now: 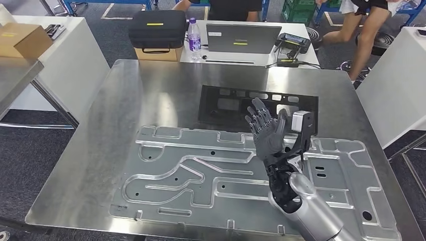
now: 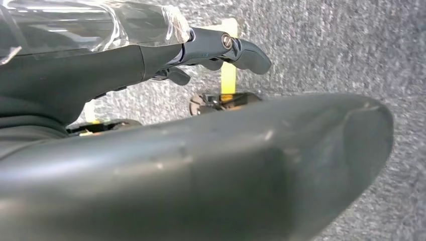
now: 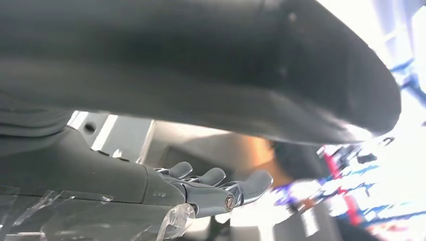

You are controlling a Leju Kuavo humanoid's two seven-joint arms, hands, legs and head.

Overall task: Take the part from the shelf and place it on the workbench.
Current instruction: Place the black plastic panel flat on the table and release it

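Head view, right hand (image 1: 266, 131): raised over the workbench (image 1: 100, 145), fingers spread apart, holding nothing.
Head view, part (image 1: 251, 175): large silver plate with cut channels, lying flat on the workbench's near half; a black panel (image 1: 236, 103) lies just behind it.
Left wrist view, left hand (image 2: 201, 50): over grey floor, fingers stretched out, nothing in them.
Right wrist view, right hand (image 3: 211, 188): fingers straight, grasping nothing.
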